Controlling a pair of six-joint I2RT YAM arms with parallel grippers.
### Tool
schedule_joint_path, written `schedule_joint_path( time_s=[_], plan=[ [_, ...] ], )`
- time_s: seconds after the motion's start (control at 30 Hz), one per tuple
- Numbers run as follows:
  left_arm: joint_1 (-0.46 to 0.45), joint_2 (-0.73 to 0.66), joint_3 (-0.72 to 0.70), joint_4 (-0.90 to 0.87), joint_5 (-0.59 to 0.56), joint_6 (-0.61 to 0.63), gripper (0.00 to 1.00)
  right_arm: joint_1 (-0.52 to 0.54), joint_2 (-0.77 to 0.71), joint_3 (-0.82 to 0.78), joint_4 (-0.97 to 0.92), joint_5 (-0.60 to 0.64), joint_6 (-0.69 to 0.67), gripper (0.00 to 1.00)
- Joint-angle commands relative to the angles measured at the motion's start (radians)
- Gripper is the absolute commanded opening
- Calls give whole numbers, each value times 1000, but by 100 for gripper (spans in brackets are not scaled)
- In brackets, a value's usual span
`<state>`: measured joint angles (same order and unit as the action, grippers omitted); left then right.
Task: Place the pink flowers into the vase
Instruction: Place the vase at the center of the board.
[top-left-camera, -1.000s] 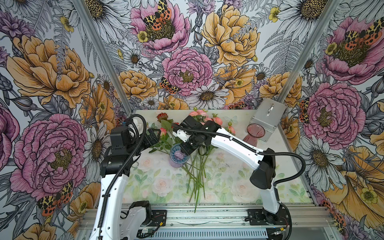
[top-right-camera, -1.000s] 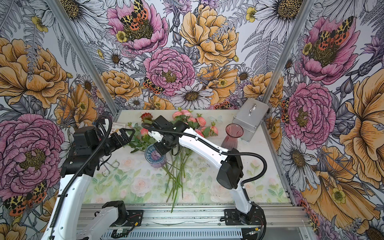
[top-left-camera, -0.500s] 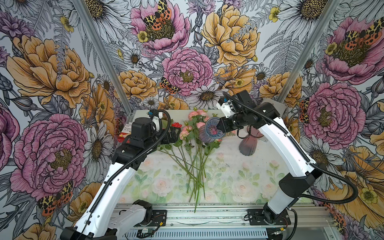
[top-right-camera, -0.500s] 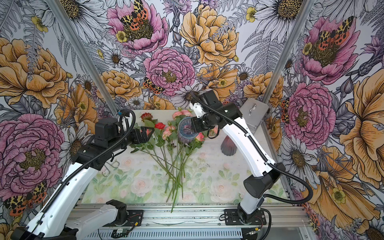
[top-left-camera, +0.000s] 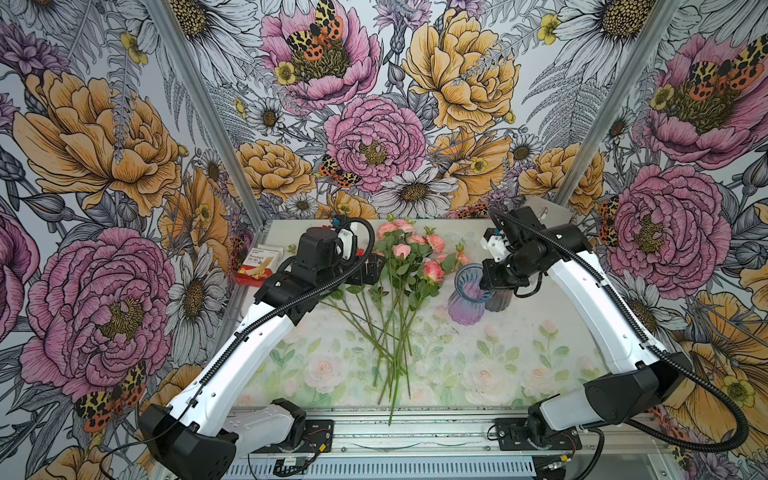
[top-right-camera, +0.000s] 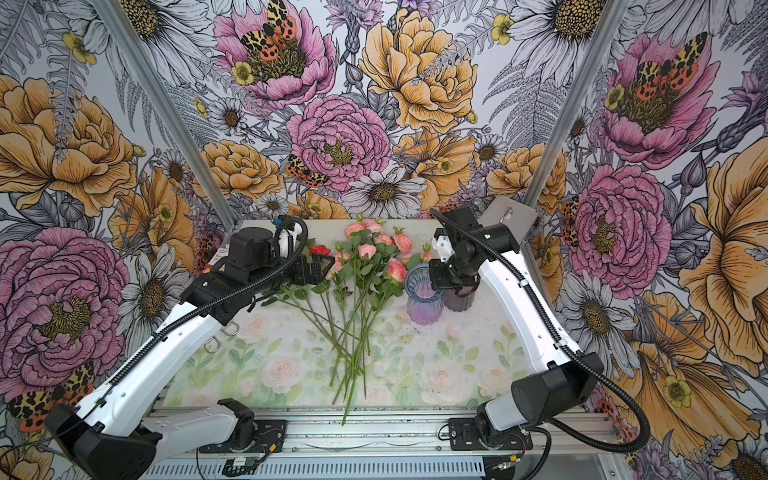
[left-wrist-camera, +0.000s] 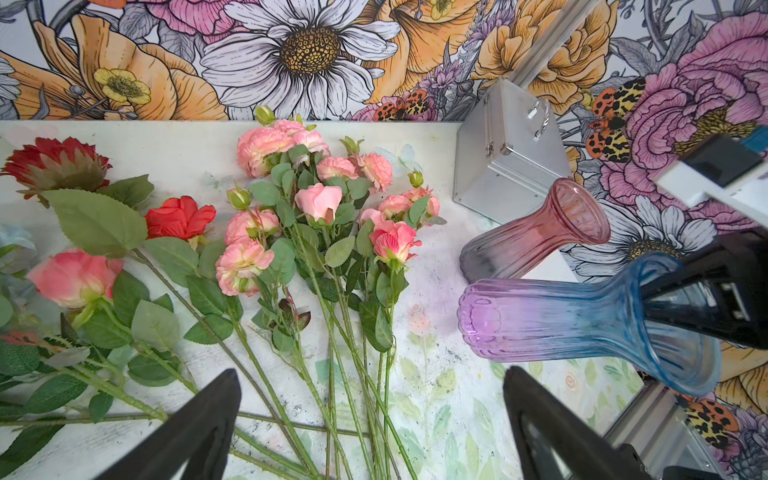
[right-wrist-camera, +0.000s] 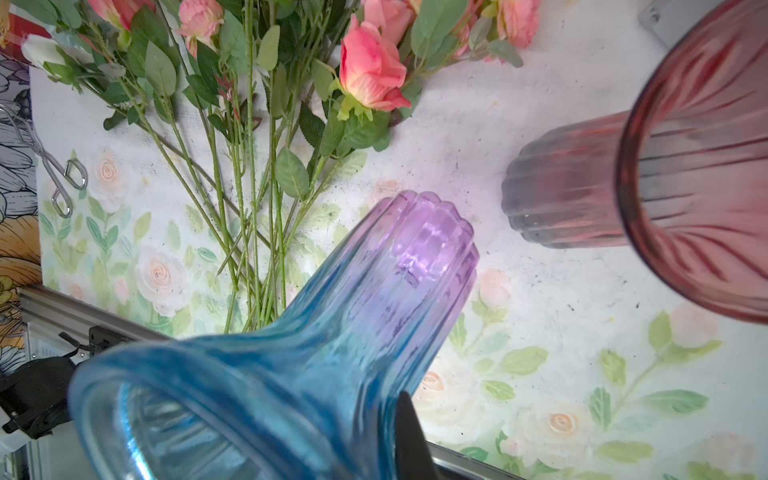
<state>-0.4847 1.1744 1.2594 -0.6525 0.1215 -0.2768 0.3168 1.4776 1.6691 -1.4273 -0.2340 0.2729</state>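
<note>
The pink flowers (top-left-camera: 409, 253) (top-right-camera: 368, 251) (left-wrist-camera: 320, 199) (right-wrist-camera: 372, 70) lie flat on the bench (top-left-camera: 519, 357), in the middle toward the back. Their blooms point at the back wall. Their long green stems run forward and bunch together near the front edge, where one stem tip reaches over the metal rail. None of them is in the vase (top-left-camera: 467, 303) (top-right-camera: 424, 305) (left-wrist-camera: 561, 324) (right-wrist-camera: 374, 311).

That vase is ribbed glass, blue at the flared mouth and purple at the base, and sits just to the right of the blooms. The right tool (top-left-camera: 487, 286) (top-right-camera: 439, 283) is clenched on the right side of its rim, with one black finger (right-wrist-camera: 409, 436) against the outside of the neck. Whether its base touches the bench I cannot tell.

A red vase (top-left-camera: 498, 301) (left-wrist-camera: 532, 237) (right-wrist-camera: 665, 166) stands close behind it, partly hidden under the right tool in both top views. Farther back in the corner stands a silver case (top-left-camera: 548, 216) (left-wrist-camera: 507, 153).

The left tool (top-left-camera: 372, 268) (top-right-camera: 316, 268) (left-wrist-camera: 372, 374) hangs released, jaws wide and empty, over the left edge of the bunch. Two red flowers (left-wrist-camera: 178, 216) lie there beside the pink ones.
</note>
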Motion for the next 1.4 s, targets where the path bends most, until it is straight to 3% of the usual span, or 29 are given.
schedule_joint_path(
  time_s=[0.0, 0.4, 0.87, 0.93, 0.97, 1.03, 1.13, 1.23, 1.37],
  plan=[
    [-12, -1, 16, 27, -21, 16, 99, -16, -34, -23, 143, -86, 20, 0],
    [-31, 20, 2, 27, -16, 25, 99, -36, 32, -135, 196, -152, 11, 0],
    [-59, 44, 13, 27, -43, 80, 99, -39, 86, -150, 202, -110, 11, 2],
    [-60, 45, 11, 27, -44, 80, 98, -38, 86, -145, 203, -111, 10, 9],
    [-61, 46, 9, 27, -41, 80, 99, -39, 85, -141, 204, -111, 11, 19],
    [-63, 48, 8, 27, -43, 82, 98, -39, 77, -125, 205, -100, 14, 19],
    [-66, 53, 9, 27, -43, 88, 99, -41, 71, -91, 204, -92, 18, 36],
    [-69, 63, 17, 27, -22, 94, 99, -43, 79, -58, 202, -93, 17, 41],
    [-86, 63, 25, 27, -22, 112, 98, -44, 77, -25, 201, -87, 24, 60]
  ],
)
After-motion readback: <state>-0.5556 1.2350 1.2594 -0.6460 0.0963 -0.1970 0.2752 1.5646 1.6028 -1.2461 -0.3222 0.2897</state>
